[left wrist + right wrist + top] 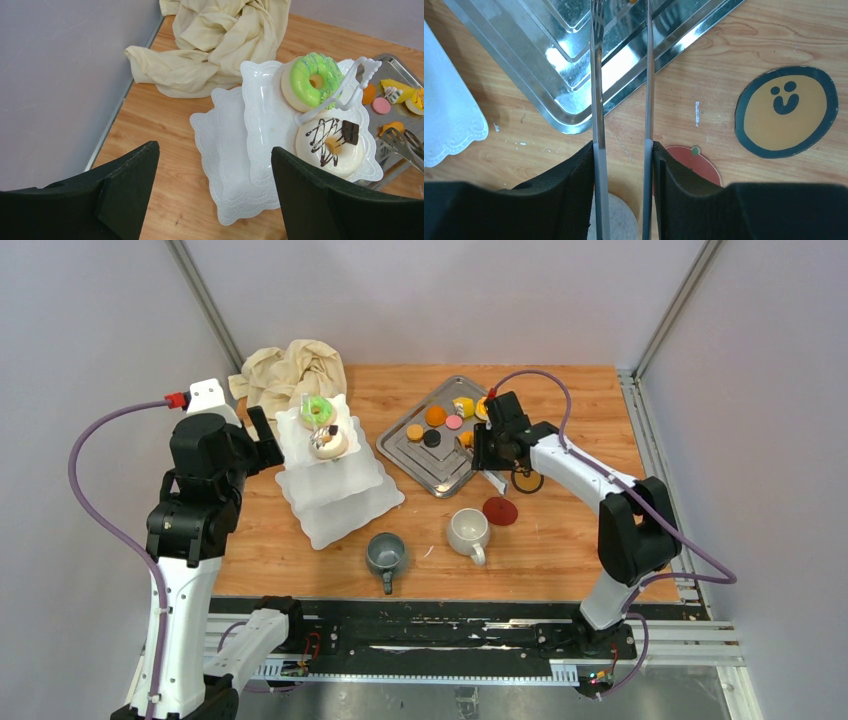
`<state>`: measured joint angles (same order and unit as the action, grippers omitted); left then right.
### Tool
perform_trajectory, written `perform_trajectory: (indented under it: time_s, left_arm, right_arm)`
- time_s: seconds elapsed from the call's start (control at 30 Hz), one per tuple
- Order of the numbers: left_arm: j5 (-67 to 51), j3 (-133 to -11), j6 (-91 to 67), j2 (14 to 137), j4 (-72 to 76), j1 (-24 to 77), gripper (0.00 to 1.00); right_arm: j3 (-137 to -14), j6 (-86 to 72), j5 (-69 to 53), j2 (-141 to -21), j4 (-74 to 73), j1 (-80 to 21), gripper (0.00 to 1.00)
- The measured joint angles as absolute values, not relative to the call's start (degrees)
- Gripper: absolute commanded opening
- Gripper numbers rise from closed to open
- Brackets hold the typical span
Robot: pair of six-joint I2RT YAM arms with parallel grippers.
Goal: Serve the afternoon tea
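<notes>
My right gripper [623, 150] pinches a pair of steel tongs [597, 100] by its two thin arms, one flat against each black foam pad. Their tips run off the top edge of my wrist view, but my left wrist view shows them at its right edge, holding nothing. They reach over the steel tray [549, 85], mirror-bright with stepped rims. On it lie small pastries: an orange one [436, 416], a yellow one [463, 406] and a pink one [454, 422], too small to read in detail.

My left gripper [215, 155] hangs spread wide and holds nothing, just left of the white stand [260, 115]. My fingers cut off the near edges of its scalloped, embossed tiers. The top tier carries a glossy green ring doughnut [300, 75] and a white doughnut [312, 150] with a chocolate drizzle.

A crumpled beige cloth [220, 40] lies behind the stand – soft folds, its far side out of frame. The grey mug [385, 553] and the white mug [467, 530] stand on the wood in front of the stand and tray, with a smiley coaster [785, 111] and a red coaster [689, 162] beside the tray
</notes>
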<state>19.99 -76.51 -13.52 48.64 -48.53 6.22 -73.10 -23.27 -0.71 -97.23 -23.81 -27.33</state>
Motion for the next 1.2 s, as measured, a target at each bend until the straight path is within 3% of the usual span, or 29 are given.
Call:
perform_trajectory:
  time_s: [0.5,0.9,1.1,1.2]
  left_arm:
    - [20.62,-76.49,-13.04,48.64,-48.53,6.22,0.87]
    - [20.62,-76.47,-13.04,48.62,-48.51,6.22,0.87]
    - [20.62,-76.47,-13.06,48.58,-48.51,6.22,0.87]
    - [20.64,-76.44,-13.06,48.53,-48.51,6.22,0.87]
  right_arm:
    - [-74.74,-22.13,6.7,-99.66,-24.47,-27.51,0.43]
    - [-75.61,-18.04,3.05,-100.27,-23.81,-27.51,0.47]
    - [-77.91,-15.42,3.25,-102.32,-23.94,-27.51,0.41]
    - [-78.52,-14.24,3.7,-103.57,-24.12,-27.62,0.32]
